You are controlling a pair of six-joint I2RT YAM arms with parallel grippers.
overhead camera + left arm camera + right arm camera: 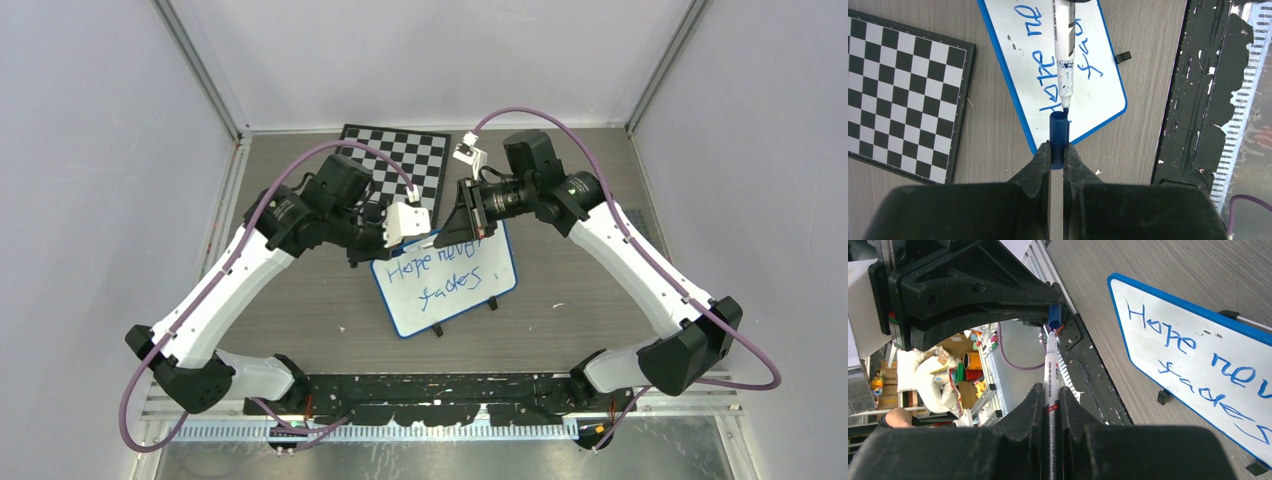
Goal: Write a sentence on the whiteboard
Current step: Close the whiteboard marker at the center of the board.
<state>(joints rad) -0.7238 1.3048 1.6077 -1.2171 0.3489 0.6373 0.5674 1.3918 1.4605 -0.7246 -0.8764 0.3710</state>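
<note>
Black perforated metal rail (430, 392) carrying both arm bases runs along the near edge of a grey wood-grain table (300, 300); just beyond it, near the table's middle, the small white rectangular whiteboard (440, 312) with blue rim and rounded corners sits at a slant on small black feet. Across its face runs the sentence (410, 268), blue handwritten marker words in two lines, "Hope never" above "fades"; the writing looks complete.

Above the board's far edge the two arms meet. The left gripper (1057, 150) has its black jaws pinching a short blue plastic cap (1059, 132), open end outward; the right gripper (1050, 390) has its jaws pressed onto the barrel of a slim white marker (1051, 375) with an ink-stained blue tip; the tip sits right at the cap's mouth, so recapping appears to be the step in hand.

Beyond the grippers, a black-and-white checkered square chessboard (410, 160) lies flat near the back wall, just beside the whiteboard's far corner.

The board is probably light and stiff, with a slick face, and may slide or rock on its feet if pushed; the ink would likely smear at a touch; the blue rim is the safest place to take hold, well away from the words.
</note>
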